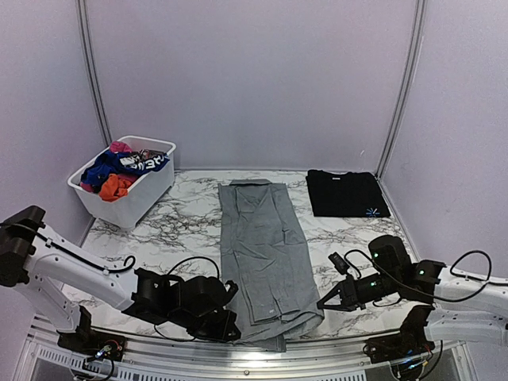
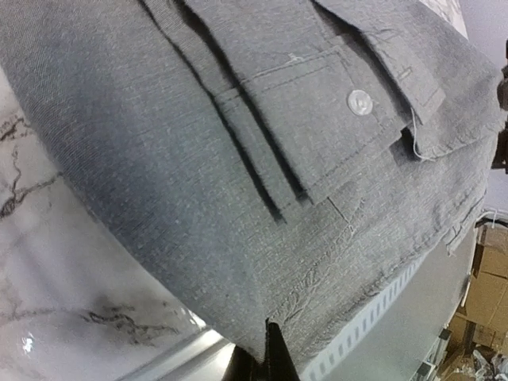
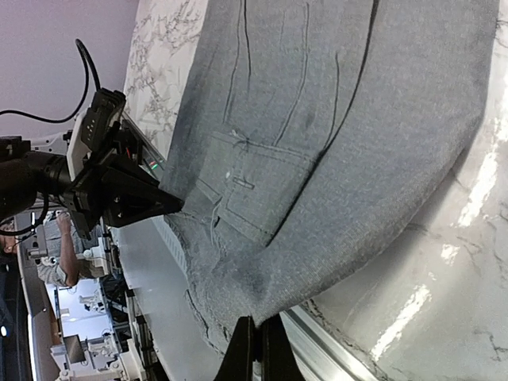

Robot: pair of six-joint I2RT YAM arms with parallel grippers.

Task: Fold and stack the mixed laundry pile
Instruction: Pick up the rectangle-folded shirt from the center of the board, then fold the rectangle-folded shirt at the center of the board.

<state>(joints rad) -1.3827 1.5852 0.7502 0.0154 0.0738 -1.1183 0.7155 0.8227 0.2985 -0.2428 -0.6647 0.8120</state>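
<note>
**Grey shirt pinched at its near hem by both grippers**

At the far left of the bench [image 1: 190, 222] stands a white plastic basket [image 1: 136, 203], rectangular with a rolled rim. It holds the laundry pile [image 1: 119, 168], a loose crumple of soft pieces: a blue piece [image 1: 101, 168], an orange-red piece [image 1: 116, 187] towards the near corner and a pink piece [image 1: 121, 147] at the far end.

The left gripper [image 1: 232, 321] lies low at the near edge. In the left wrist view its dark fingers are pressed together on the hem of the grey shirt [image 1: 262, 238]. The shirt lies in the middle of the marble-patterned bench as a long, narrow strip, collar end at the far side, and its near end hangs slightly over the bench's edge. The cloth is a fine woven grey with stitched seams; a cuff with a small white button [image 2: 359, 101] lies folded on top.

The right gripper [image 1: 323, 305] sits at the shirt's near right corner, its fingers closed on the same hem, opposite the left gripper.

At the far right rests a black garment [image 1: 345, 193], folded into a flat, neat rectangle, well apart from both grippers.
</note>
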